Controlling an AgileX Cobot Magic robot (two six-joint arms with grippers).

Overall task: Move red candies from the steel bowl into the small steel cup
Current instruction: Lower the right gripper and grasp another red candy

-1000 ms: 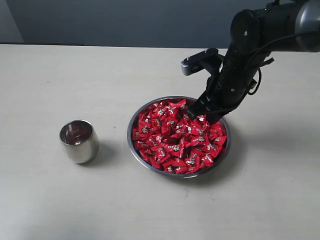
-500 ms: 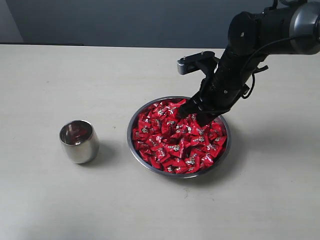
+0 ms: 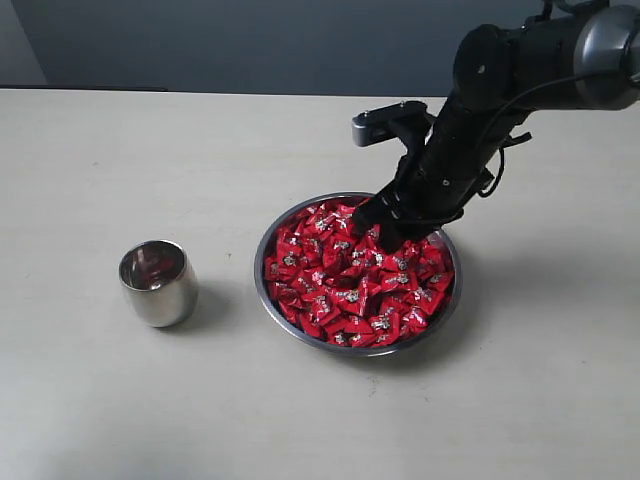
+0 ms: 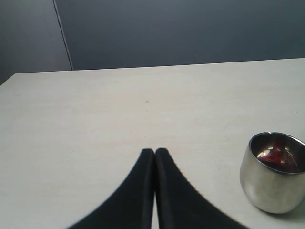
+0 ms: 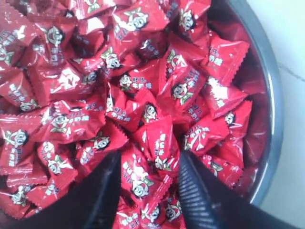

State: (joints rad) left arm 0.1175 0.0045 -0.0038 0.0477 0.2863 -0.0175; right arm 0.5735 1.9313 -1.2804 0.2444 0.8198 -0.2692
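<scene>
Reaching into the steel bowl (image 3: 258,268), the right gripper (image 5: 148,162) stands partly open — red candies (image 3: 340,285) lie between its jaws.

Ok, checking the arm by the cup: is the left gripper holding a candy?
No, the left gripper is shut with nothing between its fingers, near the small steel cup.
</scene>
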